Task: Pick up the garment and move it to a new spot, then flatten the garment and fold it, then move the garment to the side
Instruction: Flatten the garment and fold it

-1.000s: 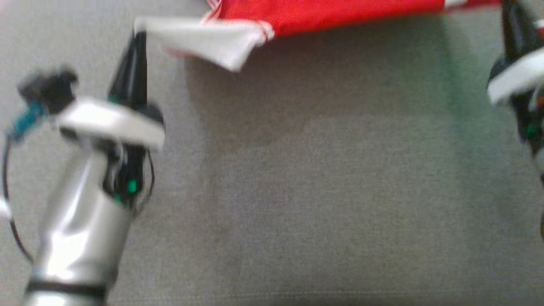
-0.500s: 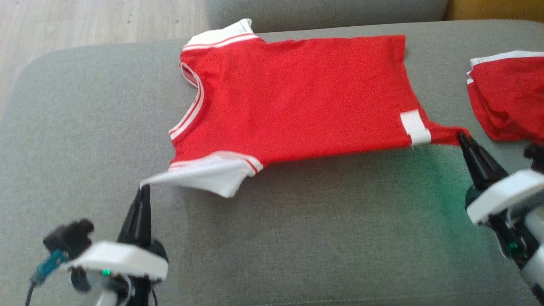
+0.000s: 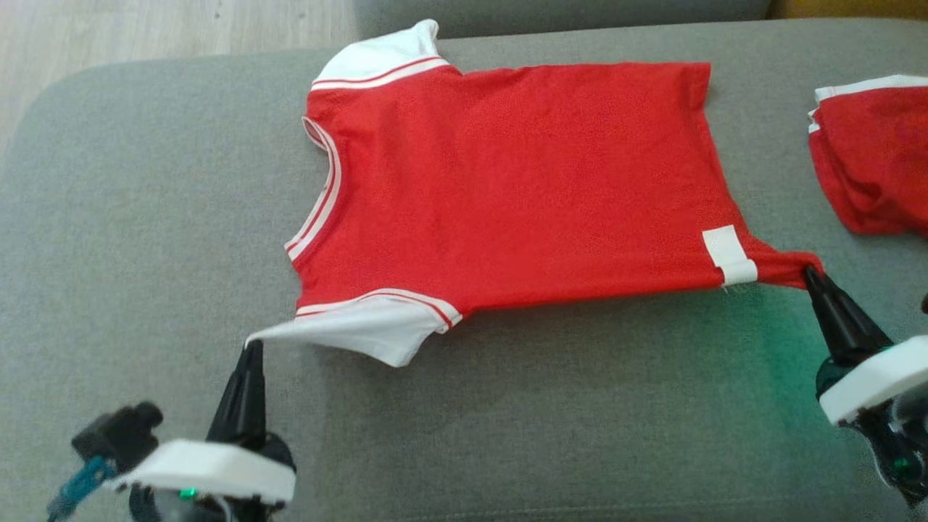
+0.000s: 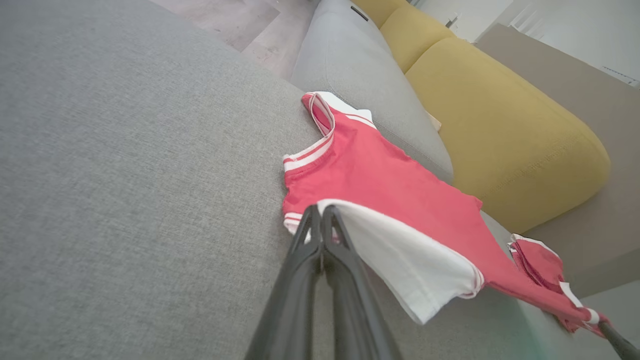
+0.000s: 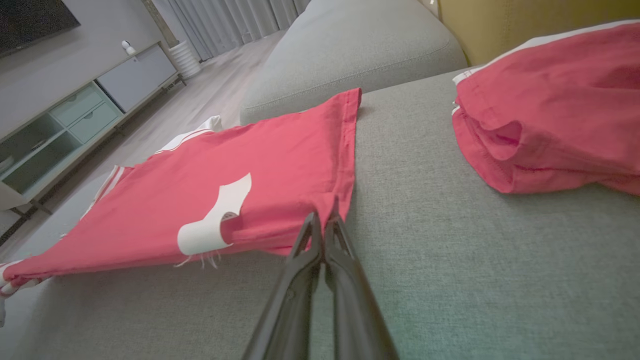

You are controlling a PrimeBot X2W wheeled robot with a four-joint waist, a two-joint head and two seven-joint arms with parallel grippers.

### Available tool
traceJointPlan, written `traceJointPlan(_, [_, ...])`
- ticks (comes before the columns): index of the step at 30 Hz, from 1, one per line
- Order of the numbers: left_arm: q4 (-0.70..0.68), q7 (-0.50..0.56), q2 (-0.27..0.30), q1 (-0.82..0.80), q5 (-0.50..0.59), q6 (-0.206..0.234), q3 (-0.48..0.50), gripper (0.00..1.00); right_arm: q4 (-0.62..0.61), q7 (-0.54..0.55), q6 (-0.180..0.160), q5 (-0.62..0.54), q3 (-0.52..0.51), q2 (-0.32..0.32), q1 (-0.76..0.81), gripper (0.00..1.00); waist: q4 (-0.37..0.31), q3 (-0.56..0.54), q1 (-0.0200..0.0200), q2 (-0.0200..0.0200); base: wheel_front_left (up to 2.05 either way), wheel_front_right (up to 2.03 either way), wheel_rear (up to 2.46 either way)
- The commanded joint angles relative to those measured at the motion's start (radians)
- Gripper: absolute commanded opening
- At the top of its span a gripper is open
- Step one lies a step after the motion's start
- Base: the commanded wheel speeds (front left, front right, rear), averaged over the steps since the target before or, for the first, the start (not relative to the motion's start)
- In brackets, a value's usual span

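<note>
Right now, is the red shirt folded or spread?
Spread: red shirt lies unfolded on the sofa, left pincer gripping a sleeve, right pincer a hem corner.

Head view looks down on red shirt [image 3: 507,181]; wrist views skim it low, close, from opposite ends.

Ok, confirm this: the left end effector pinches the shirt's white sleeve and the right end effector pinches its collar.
No: the right end effector pinches the bottom hem corner of the shirt, beside the white tag, as the right wrist view shows. The rest stands.
</note>
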Motion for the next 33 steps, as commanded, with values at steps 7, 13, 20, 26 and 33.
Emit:
traceJointPlan(7, [0.074,0.033,-0.02,-0.214,-0.033,-0.018,0.044,0.0,0.015,0.066,0.007,-0.041,-0.016,0.021,-0.095,0.0,0.008,0.061,0.0001,0.0,0.0,0.0,0.0])
traceJointPlan(13, [0.2,0.031,-0.036,-0.367,-0.018,-0.052,0.027,0.0,0.062,0.081,0.007,-0.064,-0.01,0.039,-0.188,0.0,0.02,0.117,0.0001,0.0,0.0,0.0,0.0])
traceJointPlan(20, [0.31,0.01,-0.043,-0.509,0.017,-0.092,0.007,0.0,0.114,0.078,0.007,-0.082,0.02,0.048,-0.281,0.0,0.027,0.166,0.0001,0.0,0.0,0.0,0.0])
traceJointPlan(26, [0.383,-0.009,-0.043,-0.592,0.049,-0.117,-0.006,0.0,0.153,0.061,0.007,-0.082,0.053,0.056,-0.344,0.0,0.03,0.19,0.0001,0.0,0.0,0.0,0.0])
traceJointPlan(33, [0.443,-0.039,-0.054,-0.629,0.092,-0.134,-0.006,0.0,0.202,0.033,0.007,-0.066,0.087,0.064,-0.391,0.0,0.028,0.195,0.0001,0.0,0.0,0.0,0.0])
